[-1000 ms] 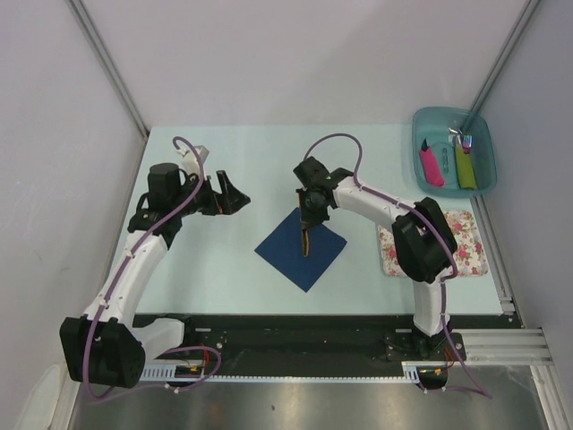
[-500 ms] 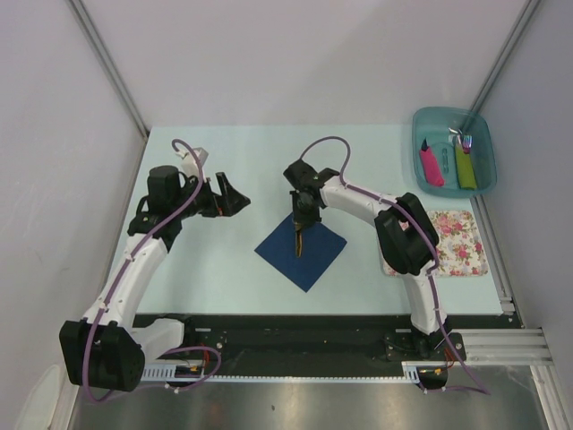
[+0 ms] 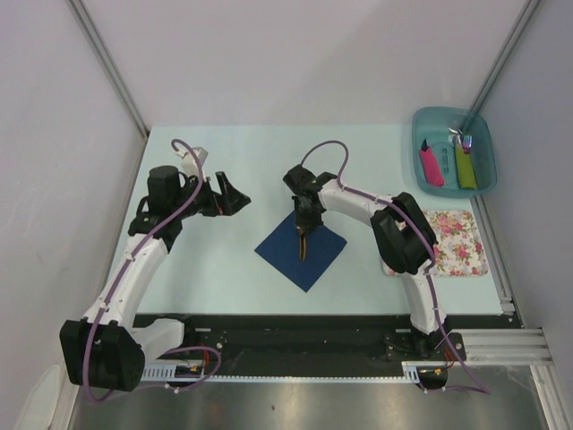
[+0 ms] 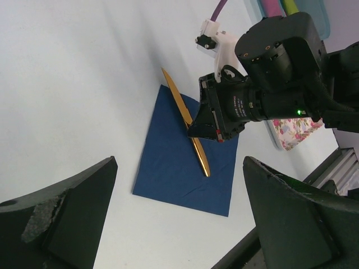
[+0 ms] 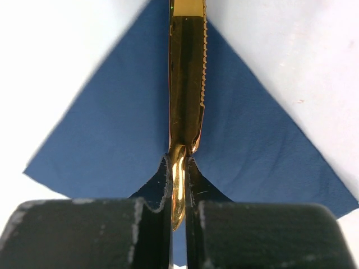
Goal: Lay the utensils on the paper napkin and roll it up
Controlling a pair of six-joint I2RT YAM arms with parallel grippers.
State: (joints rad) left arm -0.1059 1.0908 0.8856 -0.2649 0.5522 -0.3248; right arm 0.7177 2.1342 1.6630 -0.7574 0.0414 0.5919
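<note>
The navy paper napkin (image 3: 304, 255) lies flat on the table's middle, corner toward me. My right gripper (image 3: 303, 224) is shut on the slim golden-tan knife (image 3: 304, 242), which has a serrated edge. In the right wrist view the fingers (image 5: 162, 185) pinch the middle of the knife (image 5: 187, 84), which runs across the napkin (image 5: 101, 140). In the left wrist view the knife (image 4: 185, 115) lies low along the napkin (image 4: 174, 179), its far tip past the napkin's corner. My left gripper (image 3: 235, 202) is open and empty, left of the napkin. The purple-bowled spoon is out of view.
A teal tray (image 3: 418, 134) at the back right holds pink-handled and green-handled cutlery. A floral mat (image 3: 452, 242) lies right of the napkin, partly under the right arm. Grey walls close in the table's left, back and right.
My right gripper has moved down over the napkin, carrying the knife with it. The left arm has not moved.
</note>
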